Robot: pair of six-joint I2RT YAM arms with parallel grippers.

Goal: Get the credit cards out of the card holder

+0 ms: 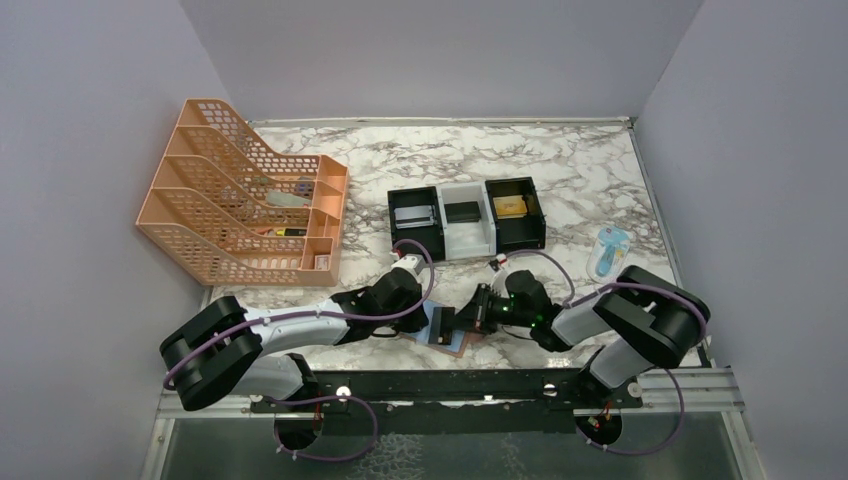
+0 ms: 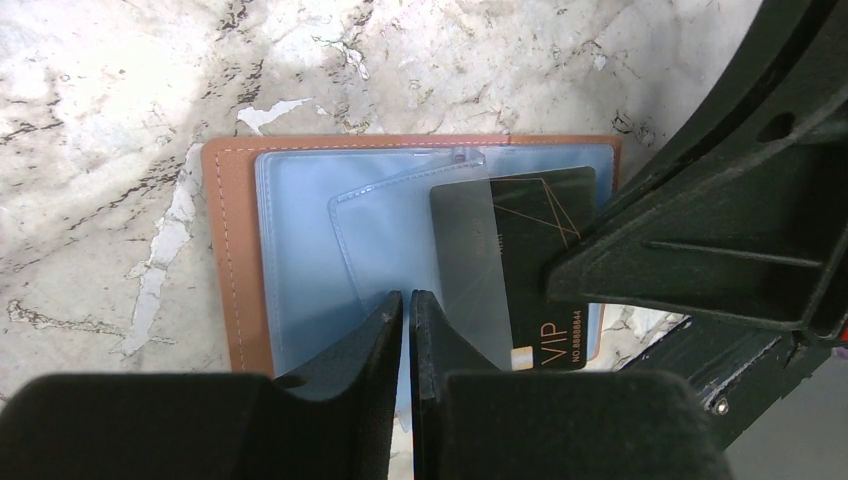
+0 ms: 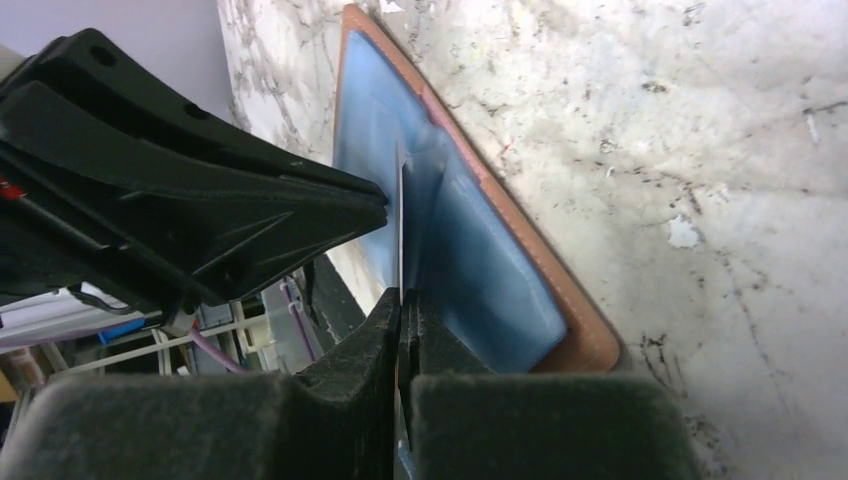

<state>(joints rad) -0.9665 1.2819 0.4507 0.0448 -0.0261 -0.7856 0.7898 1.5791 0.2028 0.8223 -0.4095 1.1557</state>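
Note:
The tan card holder (image 1: 452,342) lies open on the marble near the front edge, light-blue sleeves up (image 2: 232,260). A black card marked VIP (image 2: 530,215) sticks partway out of a sleeve. My right gripper (image 3: 403,295) is shut on this card, seen edge-on (image 3: 401,230); one of its fingers (image 2: 640,260) lies over the card in the left wrist view. My left gripper (image 2: 407,297) is shut on a thin blue sleeve flap of the card holder (image 3: 480,260). In the top view both grippers meet over it, the left (image 1: 432,322) and the right (image 1: 462,318).
A black-and-white three-compartment tray (image 1: 468,250) stands behind, holding a grey card (image 1: 413,214), a black card (image 1: 463,211) and a yellow one (image 1: 510,206). An orange mesh file rack (image 1: 240,195) is at the back left. A small blue-white object (image 1: 608,250) lies at the right.

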